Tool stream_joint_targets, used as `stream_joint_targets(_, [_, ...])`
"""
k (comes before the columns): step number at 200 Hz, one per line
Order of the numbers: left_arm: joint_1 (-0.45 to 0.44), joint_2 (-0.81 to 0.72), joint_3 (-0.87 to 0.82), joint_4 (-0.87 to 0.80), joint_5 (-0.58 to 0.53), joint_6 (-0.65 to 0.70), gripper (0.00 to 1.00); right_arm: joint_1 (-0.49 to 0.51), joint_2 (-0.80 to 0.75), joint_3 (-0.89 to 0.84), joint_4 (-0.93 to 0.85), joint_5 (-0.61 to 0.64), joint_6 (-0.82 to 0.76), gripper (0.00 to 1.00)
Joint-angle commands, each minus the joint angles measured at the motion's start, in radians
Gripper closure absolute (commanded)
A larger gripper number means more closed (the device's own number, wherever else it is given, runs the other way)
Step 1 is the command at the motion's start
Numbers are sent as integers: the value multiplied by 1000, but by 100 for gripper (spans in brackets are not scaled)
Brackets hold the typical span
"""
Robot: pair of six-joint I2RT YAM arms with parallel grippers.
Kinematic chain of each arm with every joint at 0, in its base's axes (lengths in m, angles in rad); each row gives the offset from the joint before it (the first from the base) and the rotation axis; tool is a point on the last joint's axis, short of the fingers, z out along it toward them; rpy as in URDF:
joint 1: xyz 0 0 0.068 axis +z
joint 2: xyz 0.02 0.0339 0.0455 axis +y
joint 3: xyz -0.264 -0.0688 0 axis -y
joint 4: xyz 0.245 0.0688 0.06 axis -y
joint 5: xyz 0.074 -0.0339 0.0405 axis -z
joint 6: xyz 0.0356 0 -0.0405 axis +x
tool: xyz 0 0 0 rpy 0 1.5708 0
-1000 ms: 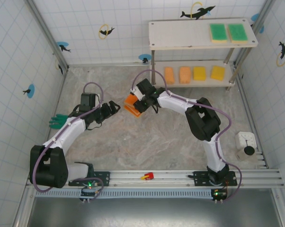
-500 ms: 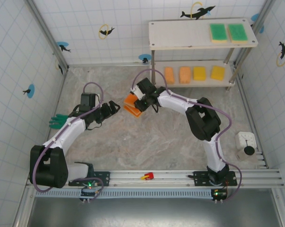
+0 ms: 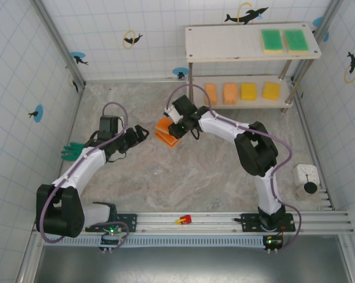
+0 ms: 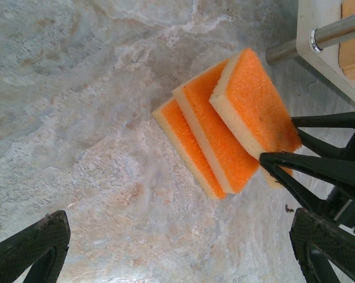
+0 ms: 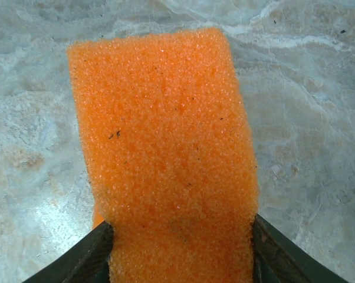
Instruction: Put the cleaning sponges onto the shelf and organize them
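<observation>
Cleaning sponges (image 3: 230, 92) at three sites on and before the shelf (image 3: 224, 44), which stands at 1 o'clock on the bench (image 3: 183, 183). Two green sponges (image 3: 272, 40) lie side by side at the 3 o'clock end of the upper board. Four more, running orange to yellow from 9 to 3 o'clock, sit in a row on the lower board (image 3: 257, 101). Three orange sponges (image 3: 164, 135) form a fanned stack on the bench, a little toward 11 o'clock from its centre and near the shelf's 9 o'clock leg (image 3: 190, 79). The right gripper (image 5: 182, 227) extends to the stack from 3 o'clock and is closed on the top orange sponge (image 4: 257, 100). Its fingers (image 5: 92, 256) press against the two long sides at one end, and the sponge overlaps the middle one of the stack. The left gripper (image 3: 143, 131) hangs at 9 o'clock of the stack, apart from it and empty, with its fingers (image 4: 30, 247) spread wide. A green glove (image 3: 71, 151) lies at the bench's 9 o'clock edge.
</observation>
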Motion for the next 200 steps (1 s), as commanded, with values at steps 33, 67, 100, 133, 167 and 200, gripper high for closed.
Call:
stream_joint_targets(33, [8, -23, 0, -25, -16, 36, 3, -13, -97, -18, -23, -51, 21, 45])
stream_joint_targets(67, [15, -23, -2, -24, -13, 35, 3, -28, -110, -23, -35, -83, 22, 45])
stream_joint_targets(100, [10, -24, 4, -25, -11, 36, 3, -41, -134, -21, -54, -79, 20, 46])
stream_joint_targets(133, [10, -27, 6, -27, -12, 36, 3, -58, -173, 29, -118, -64, 46, 46])
stream_joint_targets(167, [10, -22, 11, -24, -9, 38, 3, -65, -214, 99, -197, -36, 59, 46])
stream_joint_targets(200, [10, -17, 13, -21, -4, 41, 3, -83, -219, 213, -309, -31, 79, 47])
